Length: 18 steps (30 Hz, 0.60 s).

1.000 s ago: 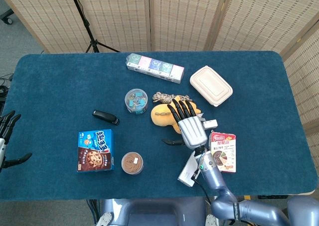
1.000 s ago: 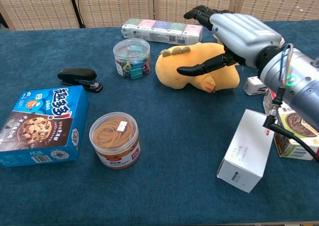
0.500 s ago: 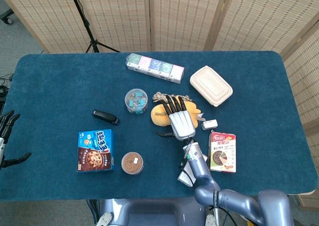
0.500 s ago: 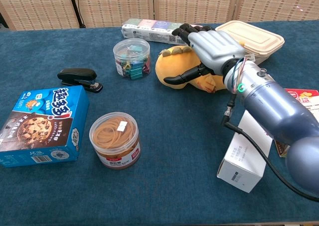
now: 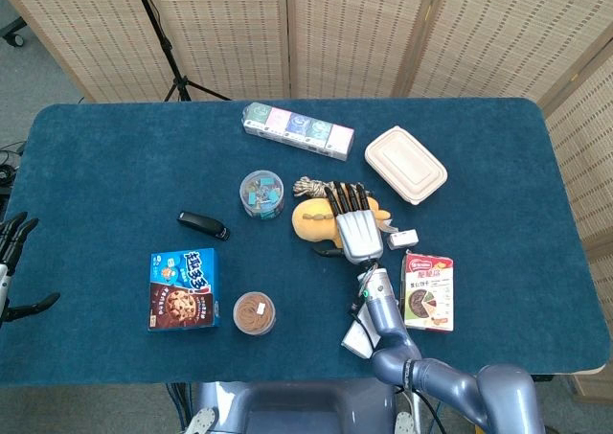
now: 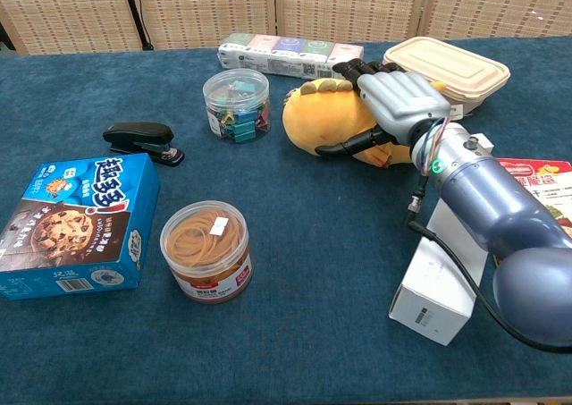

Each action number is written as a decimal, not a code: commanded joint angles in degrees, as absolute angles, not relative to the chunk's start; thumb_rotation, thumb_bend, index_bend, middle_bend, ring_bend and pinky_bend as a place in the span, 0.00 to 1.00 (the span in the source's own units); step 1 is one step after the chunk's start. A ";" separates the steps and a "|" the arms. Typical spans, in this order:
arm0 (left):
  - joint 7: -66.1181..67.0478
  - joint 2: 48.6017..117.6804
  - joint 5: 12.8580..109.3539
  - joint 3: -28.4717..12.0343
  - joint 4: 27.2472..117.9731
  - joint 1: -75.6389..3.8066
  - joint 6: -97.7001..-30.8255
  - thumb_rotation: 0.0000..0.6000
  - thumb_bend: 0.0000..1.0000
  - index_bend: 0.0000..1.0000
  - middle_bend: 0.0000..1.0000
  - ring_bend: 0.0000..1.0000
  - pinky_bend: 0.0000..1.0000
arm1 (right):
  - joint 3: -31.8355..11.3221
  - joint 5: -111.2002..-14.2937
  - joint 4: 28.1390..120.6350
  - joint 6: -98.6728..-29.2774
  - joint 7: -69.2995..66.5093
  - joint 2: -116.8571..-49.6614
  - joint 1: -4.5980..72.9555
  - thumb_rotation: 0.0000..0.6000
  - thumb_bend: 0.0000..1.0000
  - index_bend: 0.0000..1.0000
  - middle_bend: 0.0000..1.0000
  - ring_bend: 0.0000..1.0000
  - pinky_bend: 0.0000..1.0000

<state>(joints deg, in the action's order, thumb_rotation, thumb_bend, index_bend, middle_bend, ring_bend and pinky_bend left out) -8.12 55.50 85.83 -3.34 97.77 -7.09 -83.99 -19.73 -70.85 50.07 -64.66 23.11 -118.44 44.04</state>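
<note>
Yellow plush fabric of the soft toy [image 6: 331,123] is covered from above by the right hand [image 6: 398,105], whose fingers are draped over its far side while the thumb is hooked under its near edge, so the toy seems loosely clasped rather than firmly held; it lies mid-table, between the clip jar [image 6: 236,103] on the left and the beige lunch box [image 6: 447,65] on the right. Because the stuffing yields, the toy could be squashed and slipped out, or pushed into the braided rope [image 5: 311,186] beyond it. The left hand [image 5: 11,271] is kept off the table's left edge with fingers spread, holding nothing.
</note>
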 commanded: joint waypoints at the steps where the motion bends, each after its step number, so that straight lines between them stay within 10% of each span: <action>1: -8.04 55.54 85.73 -3.39 97.78 -7.07 -84.02 1.00 0.00 0.00 0.00 0.00 0.00 | -19.50 -71.00 49.92 -65.46 21.97 -117.96 43.43 0.40 0.00 0.00 0.00 0.00 0.00; 18: -6.93 55.83 85.55 -3.47 98.15 -7.06 -84.00 1.00 0.00 0.00 0.00 0.00 0.00 | -17.97 -70.03 59.61 -69.61 21.62 -109.88 37.09 0.40 0.00 0.00 0.00 0.00 0.00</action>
